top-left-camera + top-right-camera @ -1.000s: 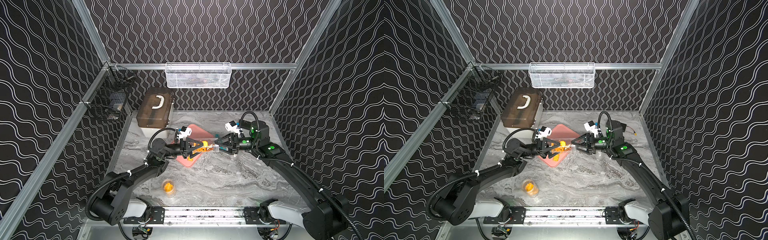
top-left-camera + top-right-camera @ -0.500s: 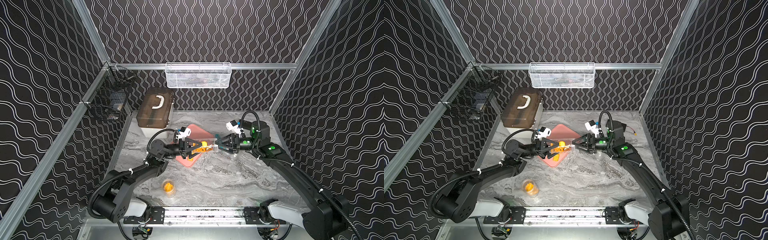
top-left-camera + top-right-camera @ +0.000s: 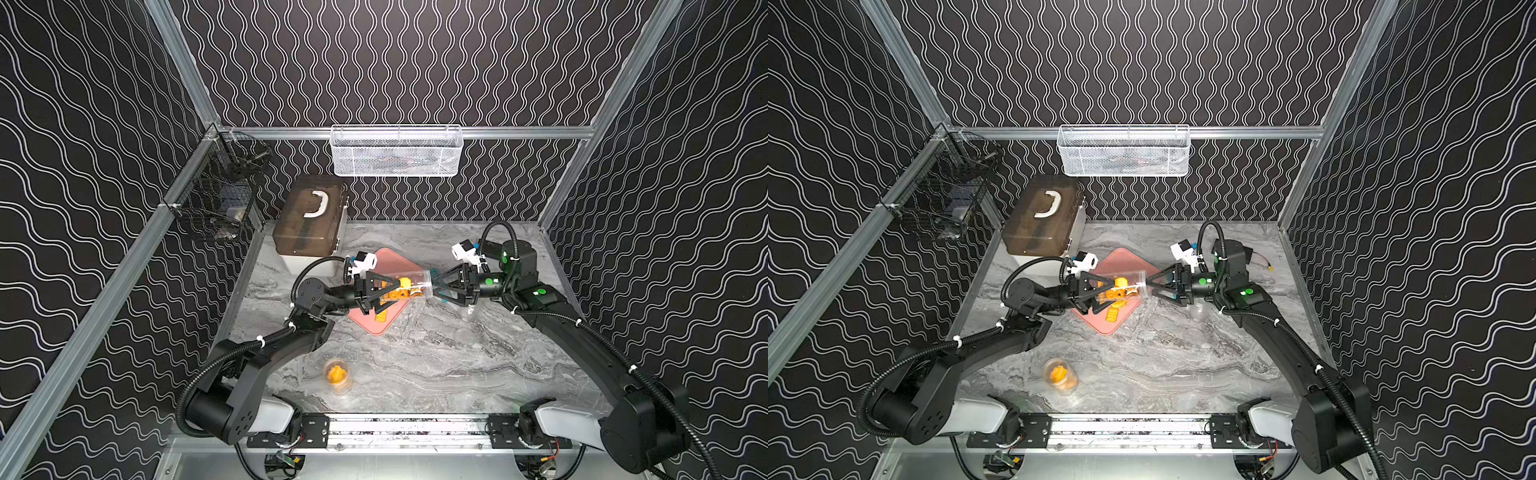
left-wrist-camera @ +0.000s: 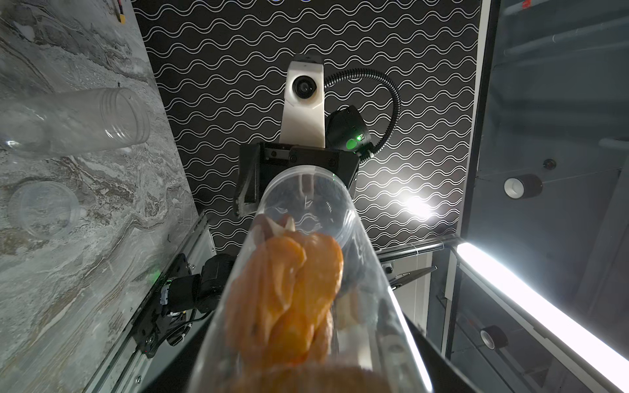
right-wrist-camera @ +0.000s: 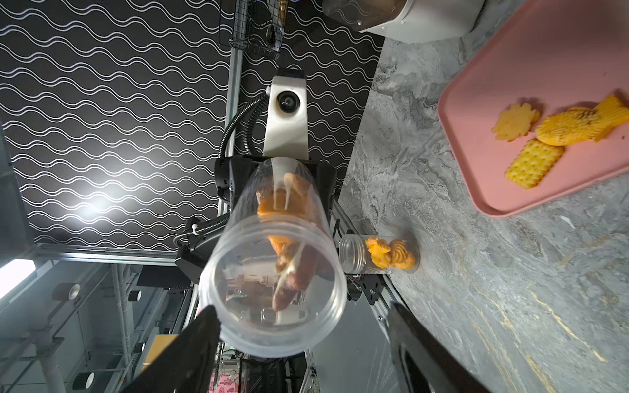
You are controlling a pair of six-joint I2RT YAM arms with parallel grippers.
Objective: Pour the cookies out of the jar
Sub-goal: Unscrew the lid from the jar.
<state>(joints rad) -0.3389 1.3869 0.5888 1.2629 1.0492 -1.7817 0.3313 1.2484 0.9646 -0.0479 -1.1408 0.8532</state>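
Cookies (image 4: 289,289): orange-yellow, a couple brown. Most are packed inside the clear jar (image 3: 413,284), which lies horizontal in mid-air high above the pink tray (image 3: 374,328), over the tray edge nearest the R arm. Jar mouth still has its clear lid on and points away from the tray.

Three loose cookies (image 5: 558,131) lie flat on the tray floor: flower, ribbed fish, rectangle. All are close together, some overlapping.

L gripper (image 3: 390,293): over the tray, jaws clamped on the jar's closed end, carrying it.

R gripper (image 3: 434,289): just off the tray edge, at the jar mouth. In the wrist view the jaws are wide, one finger (image 5: 190,343) on each side of the rim, not closed on it. Angle is poor, so can't tell if that finger grazes the rim.

Second jar (image 3: 337,374): small, orange cookies inside, on the marble tabletop (image 3: 457,365), well apart from the tray, toward the robot base.

Brown-lidded box (image 3: 309,224): just beyond the tray, toward the back wall. White mesh basket (image 3: 397,151) hangs on that wall.
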